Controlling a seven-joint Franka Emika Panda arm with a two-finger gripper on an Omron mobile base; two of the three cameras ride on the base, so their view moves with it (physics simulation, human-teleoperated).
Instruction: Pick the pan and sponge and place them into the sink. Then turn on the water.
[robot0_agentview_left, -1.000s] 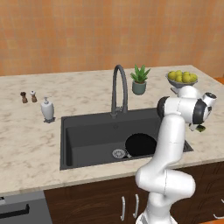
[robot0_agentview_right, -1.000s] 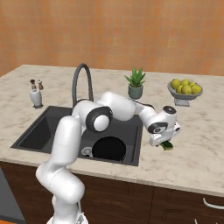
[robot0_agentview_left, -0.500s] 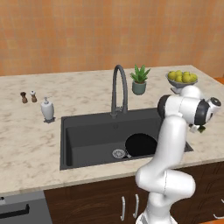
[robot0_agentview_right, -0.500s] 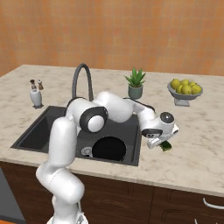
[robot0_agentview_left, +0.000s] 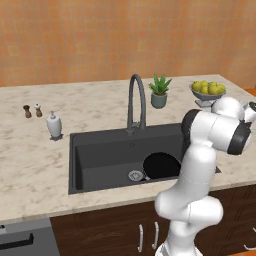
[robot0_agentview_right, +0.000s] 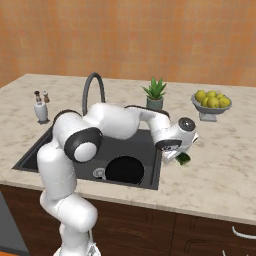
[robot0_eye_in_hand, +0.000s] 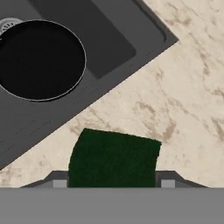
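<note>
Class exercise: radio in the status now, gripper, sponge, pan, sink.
Gripper shut on sponge, above counter beside sink. Pan in sink. Nothing in the way.

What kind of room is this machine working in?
Most likely a kitchen, computer-rendered: a marble-look counter holds a dark sink with an arched faucet, and a bowl of yellow fruit sits nearby.

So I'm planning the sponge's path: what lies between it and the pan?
In the hand view, bare counter and the sink rim and wall separate the sponge from the pan.
</note>
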